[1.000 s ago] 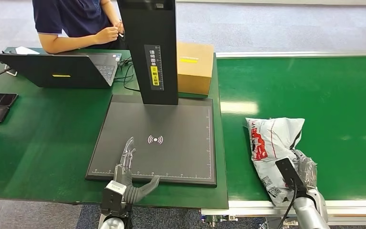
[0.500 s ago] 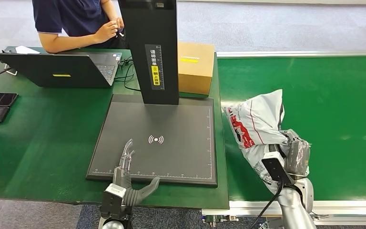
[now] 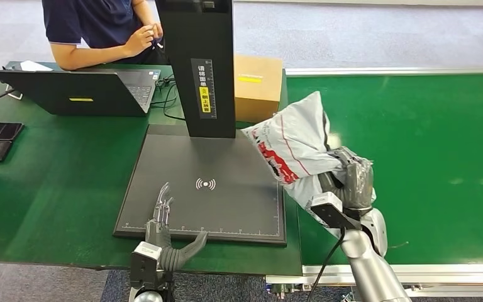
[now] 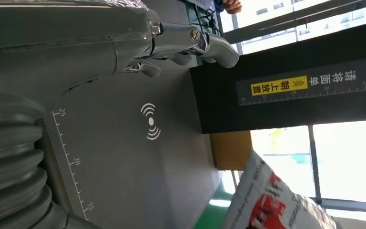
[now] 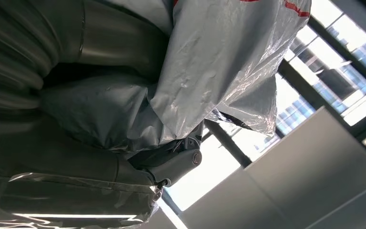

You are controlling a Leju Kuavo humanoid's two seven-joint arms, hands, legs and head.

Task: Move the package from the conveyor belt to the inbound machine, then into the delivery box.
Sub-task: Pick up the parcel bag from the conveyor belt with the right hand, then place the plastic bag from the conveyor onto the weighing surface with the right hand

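A crinkled, glossy plastic film is seen on the package (image 3: pixel 292 151). The inbound machine (image 3: pixel 207 189) base is finished in smooth matt black. Smooth, shiny green surfacing covers the conveyor belt (image 3: pixel 427 126). Plain brown cardboard forms the box (image 3: pixel 258 88).

The package (image 3: pixel 295 151) is a soft grey-white plastic mailer bag with red printing and a thin red stripe on its face, crumpled and bulging. It sits just right of the frame's centre in the head view, raised and tilted, one corner pointing upward. It hangs above the seam between the inbound machine's dark flat scanning pad (image 3: pixel 182 189), which fills the centre, and the green conveyor belt (image 3: pixel 427 138) on the right.
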